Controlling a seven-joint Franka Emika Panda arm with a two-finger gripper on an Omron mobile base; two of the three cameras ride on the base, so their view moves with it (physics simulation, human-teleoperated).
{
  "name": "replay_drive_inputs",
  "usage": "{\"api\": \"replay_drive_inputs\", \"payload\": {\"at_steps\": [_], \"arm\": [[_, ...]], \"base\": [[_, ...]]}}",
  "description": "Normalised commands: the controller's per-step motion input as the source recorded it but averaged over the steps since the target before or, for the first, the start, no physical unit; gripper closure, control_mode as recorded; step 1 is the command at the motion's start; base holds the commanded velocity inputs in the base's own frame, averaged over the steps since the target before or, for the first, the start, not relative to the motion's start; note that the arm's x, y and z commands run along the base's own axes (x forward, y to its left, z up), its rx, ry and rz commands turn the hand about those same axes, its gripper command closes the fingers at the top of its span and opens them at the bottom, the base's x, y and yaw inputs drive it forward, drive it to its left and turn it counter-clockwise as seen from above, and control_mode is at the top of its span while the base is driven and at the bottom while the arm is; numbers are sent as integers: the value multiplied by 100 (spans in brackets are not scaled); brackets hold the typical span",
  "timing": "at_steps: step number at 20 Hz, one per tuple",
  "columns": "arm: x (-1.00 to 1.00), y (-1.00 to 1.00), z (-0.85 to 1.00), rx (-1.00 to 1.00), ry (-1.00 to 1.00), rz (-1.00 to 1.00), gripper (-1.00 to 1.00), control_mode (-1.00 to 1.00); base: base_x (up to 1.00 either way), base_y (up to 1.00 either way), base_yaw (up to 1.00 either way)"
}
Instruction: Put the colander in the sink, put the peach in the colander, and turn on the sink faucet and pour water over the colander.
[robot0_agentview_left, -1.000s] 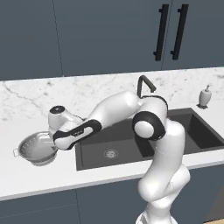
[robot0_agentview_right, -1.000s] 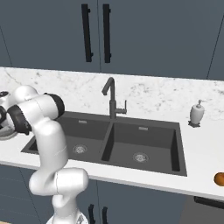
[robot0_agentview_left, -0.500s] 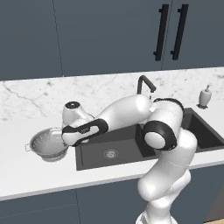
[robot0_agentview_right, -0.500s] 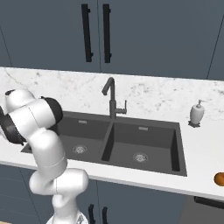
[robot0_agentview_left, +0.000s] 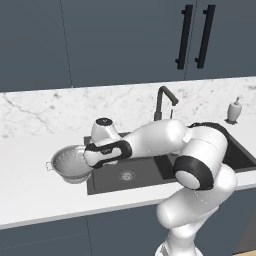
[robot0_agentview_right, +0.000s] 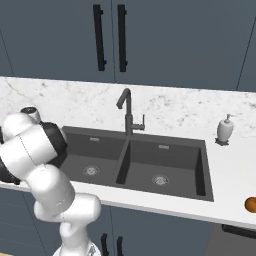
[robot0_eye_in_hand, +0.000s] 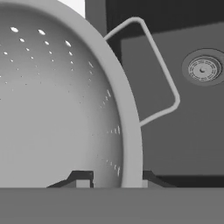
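Arm pose: the white arm rises from its base, bends at a dark elbow joint and reaches out low and leftward in the left base view, forearm near level, wrist turned toward the left edge of the sink (robot0_agentview_left: 150, 172).
End effector: the end effector (robot0_eye_in_hand: 111, 179) has its two dark tips on either side of the colander's rim, one inside the bowl and one outside, pinching the rim between them.
Colander: the colander (robot0_agentview_left: 71, 163) is held at its rim right at the end effector; in the left base view it sits over the white tabletop (robot0_agentview_left: 40, 195) and overlaps the sink's left edge. Whether its base touches the tabletop cannot be told.
Colander detail: in the hand view the bowl's holed inside spreads left of the end effector, and a thin wire side handle (robot0_eye_in_hand: 162, 78) loops out past the rim over the dark basin.
Sink: the left basin lies just beyond the end effector, its round metal drain (robot0_eye_in_hand: 202, 68) ahead and to the right in the hand view.
Sink faucet: the sink faucet (robot0_agentview_right: 128, 112) stands behind the divider between the basins, well apart from the end effector.
Peach: the peach (robot0_agentview_right: 251, 204) lies on the tabletop at the far right edge of the right base view, beyond the right basin, far from the end effector.
Soap dispenser: a small white soap dispenser (robot0_agentview_right: 224, 130) stands to the right of the right basin, near the back of the tabletop.
Writing: no readable labels or brands.
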Motion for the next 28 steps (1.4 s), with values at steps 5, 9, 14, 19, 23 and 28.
{"api": "replay_drive_inputs", "payload": {"at_steps": [5, 9, 14, 19, 23, 28], "arm": [[-18, -49, 0, 0, 0, -1, 100, -100], [-13, -47, 0, 0, 0, -1, 100, -100], [-12, -47, 0, 0, 0, -2, 100, -100], [0, -47, 0, 0, 0, -6, 100, -100], [2, -41, 0, 0, 0, -11, 100, -100], [13, -43, 0, 0, 0, -15, 100, -100]], "base": [[0, 0, 0], [0, 0, 0], [0, 0, 0], [0, 0, 0], [0, 0, 0], [0, 0, 0]]}}
